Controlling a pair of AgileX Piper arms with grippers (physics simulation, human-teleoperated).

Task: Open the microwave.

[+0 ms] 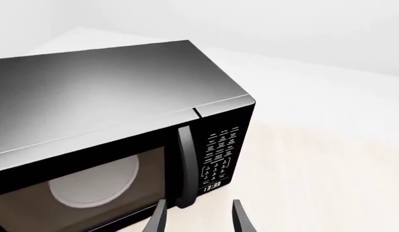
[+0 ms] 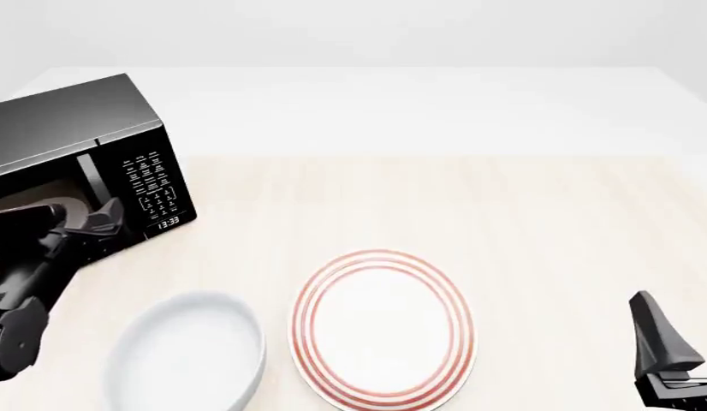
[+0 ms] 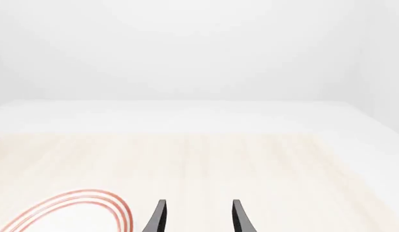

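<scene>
Glossy black microwave [image 2: 74, 137], its top shading from grey to black, with white keypad lettering [image 1: 220, 151] and a white clock readout, and a white turntable [image 1: 96, 183] pale behind the dark window. On the light, faintly streaked wood-toned table [image 2: 537, 223] there's a plain white bowl [image 2: 188, 355] and a white plate [image 2: 383, 325] ringed with thin red stripes. Both grippers, left [image 1: 198, 217] and right [image 3: 198, 217], show dark, near-black fingers.

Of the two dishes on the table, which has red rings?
The flat plate, right of the plain white bowl; concentric red rings circle its rim, while the bowl has none.
</scene>
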